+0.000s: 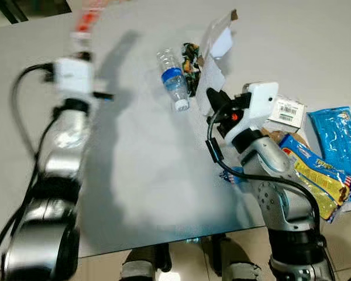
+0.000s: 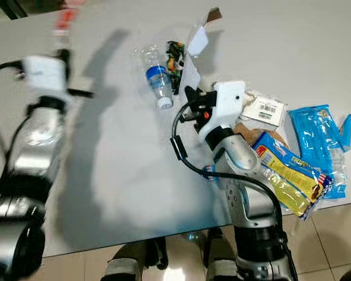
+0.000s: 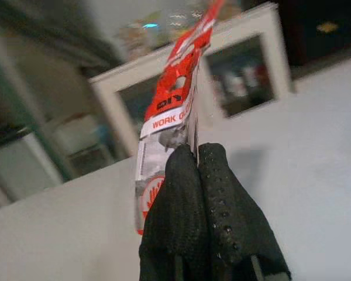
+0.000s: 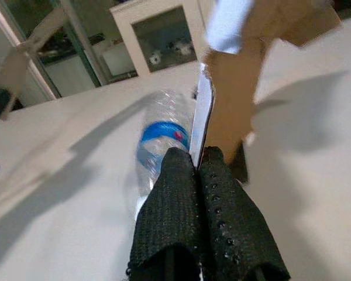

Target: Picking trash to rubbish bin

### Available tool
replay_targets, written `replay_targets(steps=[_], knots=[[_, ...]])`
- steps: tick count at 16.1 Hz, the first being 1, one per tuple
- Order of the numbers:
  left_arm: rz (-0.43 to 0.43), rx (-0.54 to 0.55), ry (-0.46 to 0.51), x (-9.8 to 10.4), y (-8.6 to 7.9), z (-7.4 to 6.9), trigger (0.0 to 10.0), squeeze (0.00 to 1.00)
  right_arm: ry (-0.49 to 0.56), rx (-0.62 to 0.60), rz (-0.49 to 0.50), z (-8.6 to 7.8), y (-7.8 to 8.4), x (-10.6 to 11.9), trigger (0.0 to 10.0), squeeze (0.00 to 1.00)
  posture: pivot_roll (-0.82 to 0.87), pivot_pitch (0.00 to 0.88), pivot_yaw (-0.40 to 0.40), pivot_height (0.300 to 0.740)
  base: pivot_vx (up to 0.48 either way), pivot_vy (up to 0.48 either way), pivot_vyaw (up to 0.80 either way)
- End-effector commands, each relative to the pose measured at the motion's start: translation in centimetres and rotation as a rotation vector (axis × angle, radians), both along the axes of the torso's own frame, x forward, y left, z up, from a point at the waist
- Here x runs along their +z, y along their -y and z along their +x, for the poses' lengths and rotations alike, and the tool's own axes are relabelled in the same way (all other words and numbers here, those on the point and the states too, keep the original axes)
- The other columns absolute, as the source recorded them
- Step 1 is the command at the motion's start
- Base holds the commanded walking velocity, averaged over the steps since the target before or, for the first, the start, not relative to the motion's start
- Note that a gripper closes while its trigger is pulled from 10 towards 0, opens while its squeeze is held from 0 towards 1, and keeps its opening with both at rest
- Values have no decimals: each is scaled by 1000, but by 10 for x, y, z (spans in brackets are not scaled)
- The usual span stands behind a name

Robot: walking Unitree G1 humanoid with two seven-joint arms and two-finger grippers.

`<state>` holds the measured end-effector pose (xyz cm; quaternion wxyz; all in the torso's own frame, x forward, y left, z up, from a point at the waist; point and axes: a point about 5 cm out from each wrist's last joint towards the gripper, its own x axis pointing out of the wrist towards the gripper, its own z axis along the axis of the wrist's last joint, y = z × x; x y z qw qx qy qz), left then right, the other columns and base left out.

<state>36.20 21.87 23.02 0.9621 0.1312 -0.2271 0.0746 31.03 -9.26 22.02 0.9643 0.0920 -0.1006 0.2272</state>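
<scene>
At upper left of the head view, the left gripper (image 3: 196, 170) is clamped on a thin red-and-white glove wrapper (image 3: 172, 111): light, floppy, slippery. At centre, the right gripper (image 4: 198, 170) pinches a flat torn cardboard packet (image 4: 231, 99) by its lower edge; it looks stiff but crushable, beside the clear plastic bottle (image 1: 174, 79).

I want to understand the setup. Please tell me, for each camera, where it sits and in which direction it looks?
Left eye view: on the head, looking down at the white table; both silver arms show.
Right eye view: the same head camera's other eye, same scene.
Left wrist view: along the left gripper, shut on a red glove packet.
Right wrist view: along the right gripper, shut on a cardboard piece, facing the plastic bottle.
Shared: the bottle shows in the right wrist and eye views.
</scene>
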Motion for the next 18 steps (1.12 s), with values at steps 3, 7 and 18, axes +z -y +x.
replay_targets(steps=[3, 7, 18], knots=[[-68, 59, -35, -13, -6, -30, 0, 0, 23, 40, -8, 4, -6, 1, 10000, 0, -38, 183, 71, 740, 0, 0, 0], [-167, 61, -138, -31, 13, -69, 0, 0, 29, 70, -5, 7, -12, -2, 10000, 0, -13, 155, 51, 740, 0, 0, 0], [-202, 5, -269, -42, 38, -91, 0, 0, -3, 61, -20, -1, -9, -18, 10000, 0, -25, 132, 44, 740, -26, 0, 0]])
